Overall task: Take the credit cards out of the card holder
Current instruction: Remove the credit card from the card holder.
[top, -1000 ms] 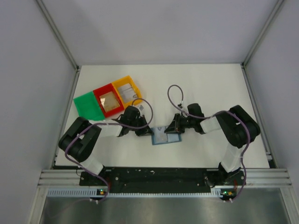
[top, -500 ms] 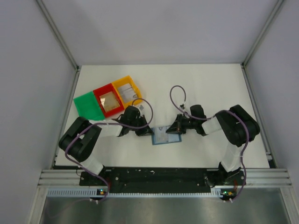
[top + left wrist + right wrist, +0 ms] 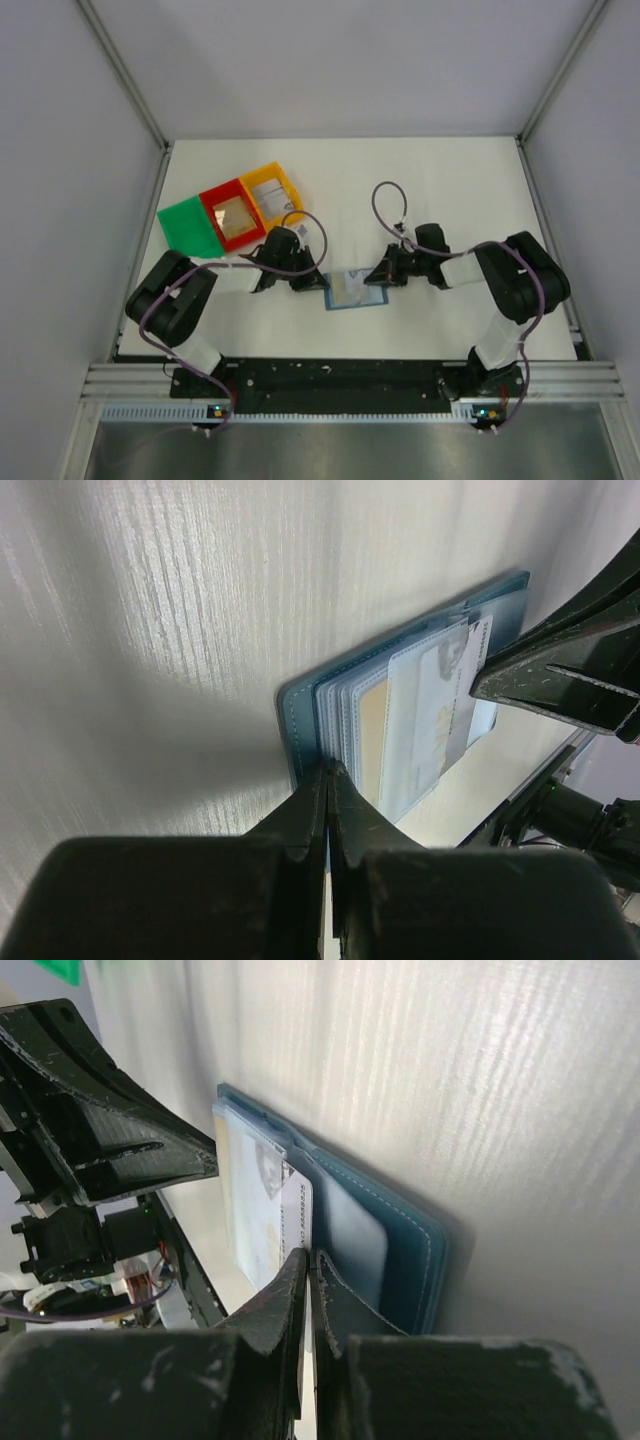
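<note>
The overhead view is bright and even under soft diffuse light, the white table [image 3: 450, 190] nearly washed out, shadows on it faint. In the left wrist view a broad grey shadow covers the left and lower middle — the left gripper [image 3: 328, 770] at the bottom edge is near-black and blurred, the card holder [image 3: 300, 720] sharp. The right wrist view glares at upper right, the right gripper [image 3: 308, 1255] a dark blur at the bottom, the card [image 3: 262, 1210] beyond it in focus.
</note>
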`<action>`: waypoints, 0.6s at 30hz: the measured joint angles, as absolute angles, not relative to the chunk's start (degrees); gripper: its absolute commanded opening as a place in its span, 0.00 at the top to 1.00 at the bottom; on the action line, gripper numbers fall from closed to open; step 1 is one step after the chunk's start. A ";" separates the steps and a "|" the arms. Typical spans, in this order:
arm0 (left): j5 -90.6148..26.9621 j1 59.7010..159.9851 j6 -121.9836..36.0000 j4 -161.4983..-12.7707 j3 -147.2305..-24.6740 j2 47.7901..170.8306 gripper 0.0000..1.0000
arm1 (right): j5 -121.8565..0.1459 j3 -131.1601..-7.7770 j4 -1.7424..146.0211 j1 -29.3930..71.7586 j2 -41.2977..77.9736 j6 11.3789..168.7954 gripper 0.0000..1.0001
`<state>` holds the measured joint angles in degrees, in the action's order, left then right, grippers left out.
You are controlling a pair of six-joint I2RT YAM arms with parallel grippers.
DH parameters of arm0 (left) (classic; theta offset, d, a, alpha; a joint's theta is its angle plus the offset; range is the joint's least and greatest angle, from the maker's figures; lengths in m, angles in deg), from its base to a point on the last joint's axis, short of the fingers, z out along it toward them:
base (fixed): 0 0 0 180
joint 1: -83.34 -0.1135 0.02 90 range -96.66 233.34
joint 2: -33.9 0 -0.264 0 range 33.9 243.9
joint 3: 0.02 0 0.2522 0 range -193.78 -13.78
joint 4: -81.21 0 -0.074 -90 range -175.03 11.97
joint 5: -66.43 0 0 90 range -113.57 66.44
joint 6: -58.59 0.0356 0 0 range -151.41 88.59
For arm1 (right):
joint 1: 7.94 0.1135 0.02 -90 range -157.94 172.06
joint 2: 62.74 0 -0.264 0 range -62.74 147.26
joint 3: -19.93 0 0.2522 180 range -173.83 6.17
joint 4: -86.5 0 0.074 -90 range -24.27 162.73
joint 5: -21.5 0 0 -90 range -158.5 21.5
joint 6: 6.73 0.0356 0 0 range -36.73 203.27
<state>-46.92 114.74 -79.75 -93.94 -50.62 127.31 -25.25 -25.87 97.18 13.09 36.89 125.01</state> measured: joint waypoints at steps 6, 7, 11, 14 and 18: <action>-46.96 114.35 -79.86 -94.51 -50.32 127.29 1.00 | -25.14 -23.85 96.53 10.91 35.12 124.86 1.00; -46.96 114.33 -79.92 -94.53 -50.30 127.29 1.00 | -25.21 -23.83 95.87 10.58 34.75 124.70 1.00; -46.83 114.13 -79.88 -94.92 -50.03 127.03 0.97 | -25.36 -23.83 94.32 10.23 33.35 123.61 1.00; -45.96 114.00 -79.44 -94.46 -49.55 125.69 0.83 | -25.34 -23.83 94.10 10.23 33.18 123.26 1.00; -44.91 113.95 -79.01 -93.54 -49.55 121.45 0.69 | -25.32 -23.83 94.03 10.23 33.18 123.22 1.00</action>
